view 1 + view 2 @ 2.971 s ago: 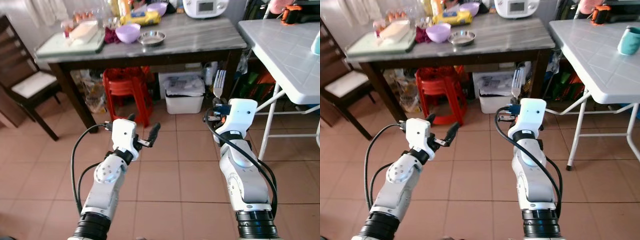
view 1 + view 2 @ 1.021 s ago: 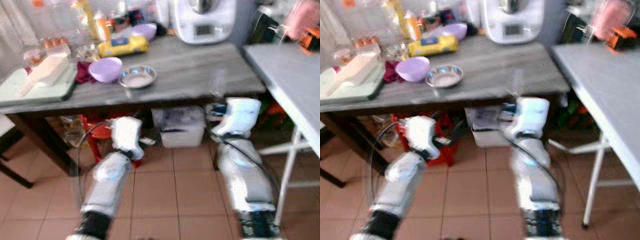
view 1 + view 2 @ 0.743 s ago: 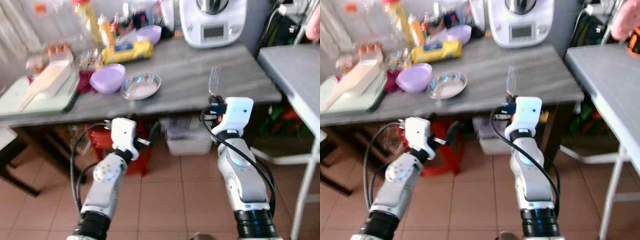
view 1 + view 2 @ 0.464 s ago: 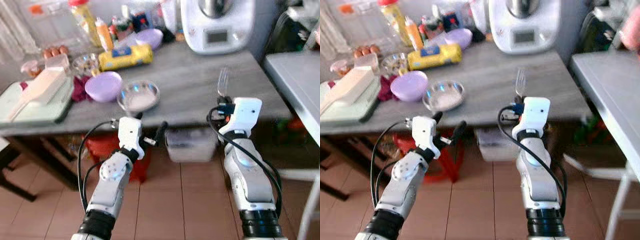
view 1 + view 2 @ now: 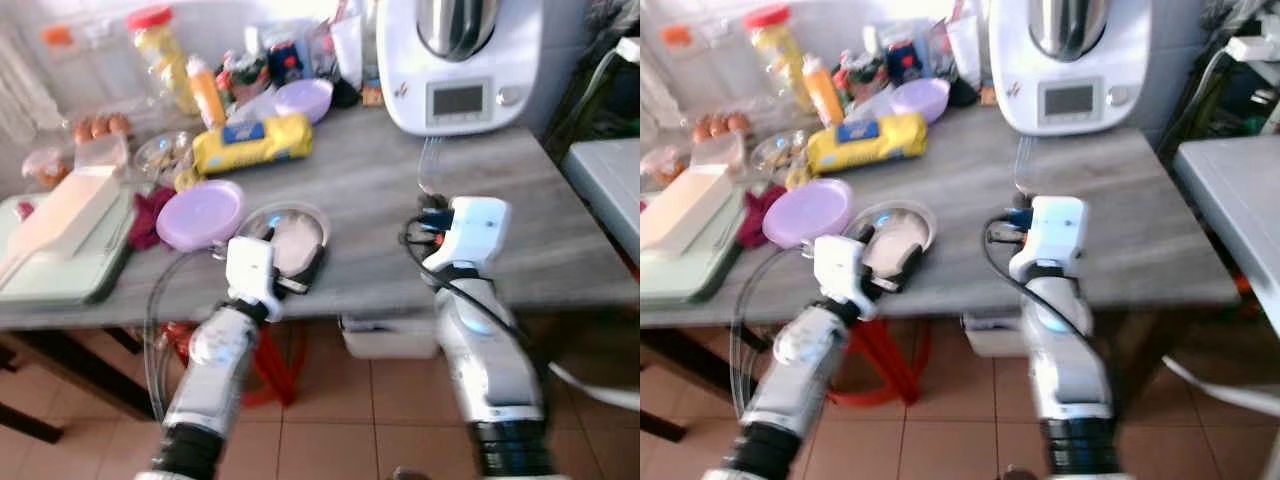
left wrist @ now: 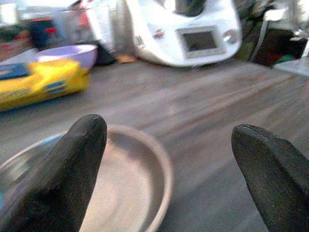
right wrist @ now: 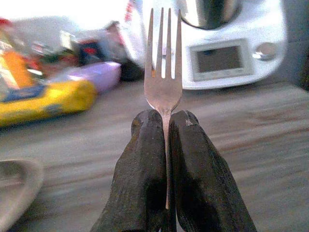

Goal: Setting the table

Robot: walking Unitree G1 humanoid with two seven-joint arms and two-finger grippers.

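Above the grey table (image 5: 560, 240), right gripper (image 7: 165, 126) pinches a fork (image 7: 163, 72) (tines at 12 o'clock); left gripper (image 6: 169, 145) gapes wide over a steel dish (image 5: 290, 232). Delivery step, seemingly: next, lower and release the fork.

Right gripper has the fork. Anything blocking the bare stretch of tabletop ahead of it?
Nothing visible does. The right gripper holds the silver metal fork upright, fingers shut on its handle. The grey wooden tabletop before it is bare up to the white kitchen machine; the round steel dish lies off to its left.

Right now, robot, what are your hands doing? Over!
Right gripper shut on fork, tines up, over the table. Left gripper open above metal dish. Path clear.
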